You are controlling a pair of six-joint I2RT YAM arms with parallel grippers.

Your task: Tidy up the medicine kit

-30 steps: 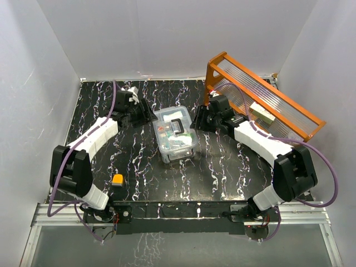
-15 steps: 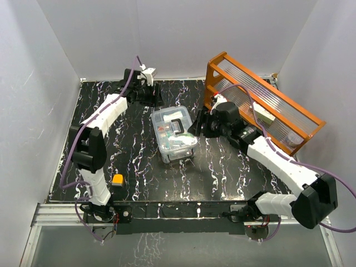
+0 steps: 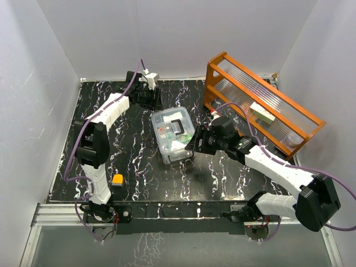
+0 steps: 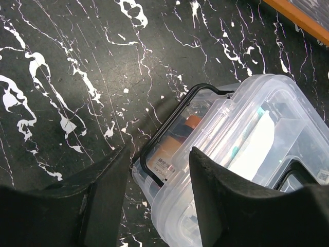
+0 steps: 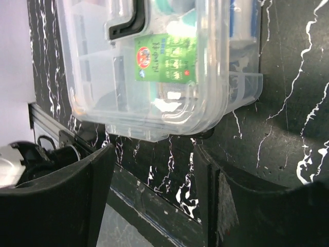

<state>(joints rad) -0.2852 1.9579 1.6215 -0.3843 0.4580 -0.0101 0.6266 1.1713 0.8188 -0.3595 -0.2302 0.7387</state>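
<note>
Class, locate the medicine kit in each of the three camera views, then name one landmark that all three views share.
Top external: the medicine kit sits near the centre of the black, white-veined tabletop.
Left wrist: the kit fills the lower right.
Right wrist: the kit fills the upper middle.
Shared landmark: the tabletop under the kit, seen in all three views.

White walls [image 3: 167, 39] boxing the table [image 3: 139, 167] suggest a lab
</note>
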